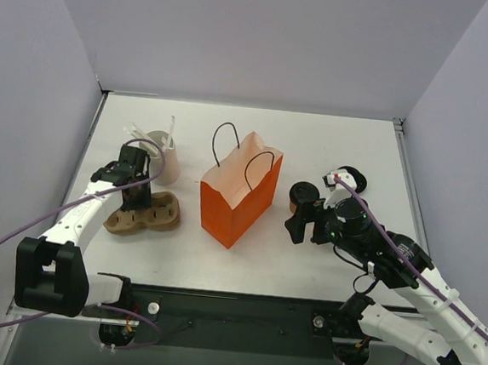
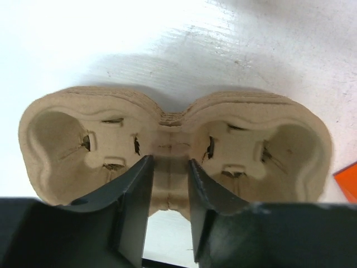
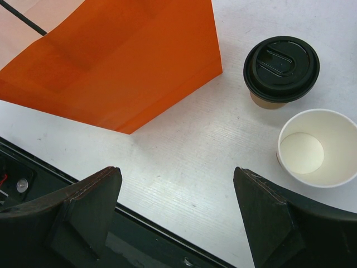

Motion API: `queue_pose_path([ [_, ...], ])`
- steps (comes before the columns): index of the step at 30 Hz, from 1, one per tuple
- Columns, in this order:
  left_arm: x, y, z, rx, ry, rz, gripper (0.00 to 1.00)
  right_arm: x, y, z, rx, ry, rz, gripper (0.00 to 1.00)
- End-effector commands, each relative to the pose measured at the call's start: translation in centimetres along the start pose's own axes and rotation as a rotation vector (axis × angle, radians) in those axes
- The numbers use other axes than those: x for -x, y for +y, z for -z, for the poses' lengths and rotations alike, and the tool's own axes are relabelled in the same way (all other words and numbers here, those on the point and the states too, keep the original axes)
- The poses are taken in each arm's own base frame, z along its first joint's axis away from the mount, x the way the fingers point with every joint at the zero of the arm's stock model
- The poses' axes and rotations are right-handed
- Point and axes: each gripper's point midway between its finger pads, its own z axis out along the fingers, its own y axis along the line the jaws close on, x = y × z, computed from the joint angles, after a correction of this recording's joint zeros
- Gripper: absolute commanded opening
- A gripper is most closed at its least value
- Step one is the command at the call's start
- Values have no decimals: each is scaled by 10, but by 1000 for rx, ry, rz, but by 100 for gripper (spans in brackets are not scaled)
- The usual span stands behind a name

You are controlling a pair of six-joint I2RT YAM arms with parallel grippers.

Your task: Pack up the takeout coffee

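Toward the desk's left edge, the left pincer point(image 2: 169, 162) straddles the middle bridge of the pulp carrier point(image 2: 173, 127), jaws about half apart, clamping unconfirmed. Close squarely on the bridge so both empty wells lift level. The right pincer point(image 3: 177, 174) hangs wide open and empty toward the front-right; the takeout coffee point(image 3: 281, 70) stands lidded beyond it, just beside an empty lidless cup point(image 3: 317, 148). Mid-desk, the orange bag point(image 1: 239, 195) stands open, contents unseen; farther left, a white cup point(image 1: 170, 166) holds stirrers.

Takeout coffee point(image 3: 281, 70): tan cup upright (black lid on), near orange bag point(image 3: 111, 61)
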Motion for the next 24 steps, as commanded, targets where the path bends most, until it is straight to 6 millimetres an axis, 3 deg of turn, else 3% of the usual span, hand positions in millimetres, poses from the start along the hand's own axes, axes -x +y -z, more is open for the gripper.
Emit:
queue_pose_path([
  [1, 16, -2, 11, -27, -74, 11, 36, 3, 3, 1, 9, -5, -5, 85],
  [4, 17, 0, 15, -26, -87, 12, 38, 2, 2, 1, 5, -4, -6, 85],
  [6, 16, 3, 15, -13, -88, 14, 50, 2, 3, 0, 6, -3, -5, 85],
  [8, 13, 5, 14, -2, -82, 15, 54, 2, 3, 1, 7, -6, -10, 85],
  [24, -1, 2, -4, 10, -12, 32, 55, 2, 2, 3, 11, -16, -9, 85],
])
